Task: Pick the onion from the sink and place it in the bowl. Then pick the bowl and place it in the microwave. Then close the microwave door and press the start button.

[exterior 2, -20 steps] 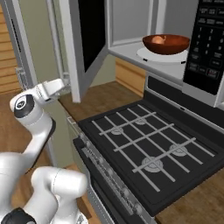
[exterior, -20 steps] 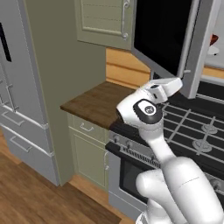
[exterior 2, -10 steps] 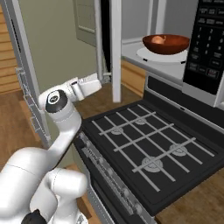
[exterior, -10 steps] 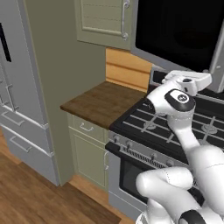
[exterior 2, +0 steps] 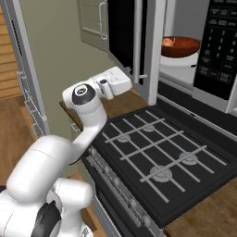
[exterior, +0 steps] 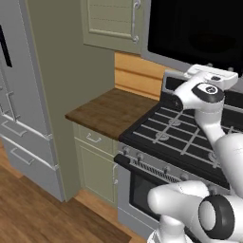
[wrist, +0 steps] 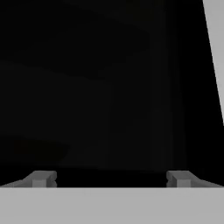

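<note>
The microwave (exterior 2: 217, 99) hangs over the stove with its door (exterior 2: 156, 51) partly open, seen almost edge-on in the right base view. Inside, the reddish-brown bowl (exterior 2: 183, 47) rests on the white turntable. A small orange lump at its left rim looks like the onion (exterior 2: 167, 42). My gripper (exterior 2: 131, 77) is open, with nothing between its fingers, and sits against the outer face of the door below its long handle (exterior 2: 138, 39). In the hand view the gripper (wrist: 110, 179) faces the black door glass (wrist: 100, 87) up close. The sink is out of view.
The black gas stove (exterior 2: 157, 157) lies right under the microwave. A wooden counter (exterior: 111, 109) sits to its left with pale green cabinets (exterior: 111, 21) above. The grey fridge (exterior: 19, 104) stands at far left. The microwave's button panel (exterior 2: 223, 46) is at the right.
The microwave door has swung a long way toward shut. My arm has swept rightward with it, the open gripper staying against the door's outer face.
</note>
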